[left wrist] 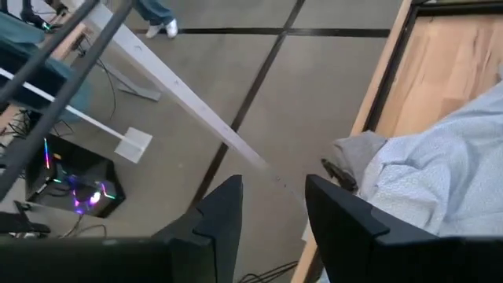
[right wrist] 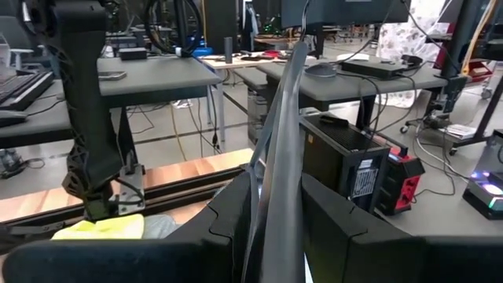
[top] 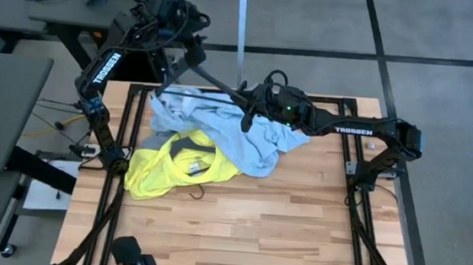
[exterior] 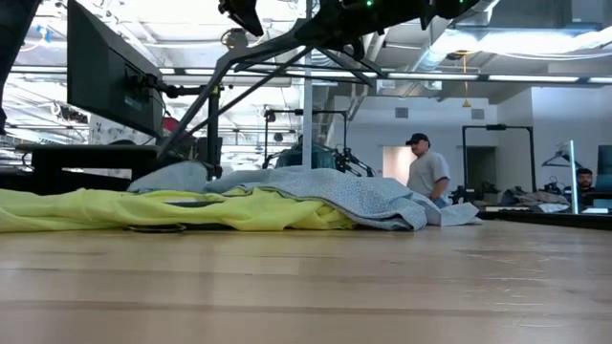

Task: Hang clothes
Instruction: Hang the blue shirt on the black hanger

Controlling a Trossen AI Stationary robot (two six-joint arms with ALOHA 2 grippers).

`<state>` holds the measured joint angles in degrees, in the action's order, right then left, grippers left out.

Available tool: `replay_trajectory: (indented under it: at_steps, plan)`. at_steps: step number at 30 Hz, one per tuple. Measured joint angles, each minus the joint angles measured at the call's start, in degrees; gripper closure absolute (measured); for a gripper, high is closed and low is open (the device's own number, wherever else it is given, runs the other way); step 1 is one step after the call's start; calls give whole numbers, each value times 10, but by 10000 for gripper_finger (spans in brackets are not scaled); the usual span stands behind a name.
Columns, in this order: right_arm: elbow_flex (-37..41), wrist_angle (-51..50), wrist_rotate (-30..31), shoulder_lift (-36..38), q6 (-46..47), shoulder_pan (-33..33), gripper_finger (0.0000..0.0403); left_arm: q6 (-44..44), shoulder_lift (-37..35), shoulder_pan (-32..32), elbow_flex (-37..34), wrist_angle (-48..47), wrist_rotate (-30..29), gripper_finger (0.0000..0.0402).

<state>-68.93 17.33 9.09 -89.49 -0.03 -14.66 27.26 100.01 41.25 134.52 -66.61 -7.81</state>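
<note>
**Hanger held on the right, clothes lying loose below**

Nearest to the front edge of the table (top: 296, 230) you had the yellow T-shirt (top: 162, 169), spread flat, with a grey T-shirt (top: 191, 146) showing at its neck opening. Just behind it, and partly over it, lay the light-blue shirt (top: 257, 143), crumpled in a heap that reached the far edge. Of the three, the yellow one had a hanger in it, and no finger touched them.

Above the far part of this heap was your right gripper (top: 250, 100). Its fingers were clamped on a thin black hanger (top: 211, 84); in the right wrist view the bar passed straight between them. The long axis of the hanger ran from this gripper across toward the left arm, raised clear of the cloth.

Farthest was your left gripper (top: 193, 57), beyond the far edge and over the floor. Its fingers (left wrist: 224, 212) stood apart, with nothing between them. The blue shirt lay to the side of them and lower, toward the table.

I judge that the next move depended on this: the cloth was below and in front of both grippers, and the free left gripper had to come down and in to the blue shirt's edge, while the right one kept the hanger steady.
</note>
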Motion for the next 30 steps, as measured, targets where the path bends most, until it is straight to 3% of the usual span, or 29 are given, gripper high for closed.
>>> replay_trajectory:
  at_steps: [11,16,19,22,27,30]
  plan:
    - [0,-21,-5,1,-17,-2,324,-124,0,17,0,-99,-11,278]
    - [-1,-142,-31,47,16,-12,324,-192,-18,40,-49,-123,11,279]
    - [11,-206,-59,105,61,-12,324,-209,-54,28,-102,-77,55,279]
    - [88,-183,-75,165,118,-3,326,-230,-91,4,-177,-18,78,279]
    - [286,3,-83,238,241,2,357,-263,-129,-69,-305,85,54,279]
    - [367,75,-86,251,294,11,351,-279,-129,-104,-346,102,48,279]
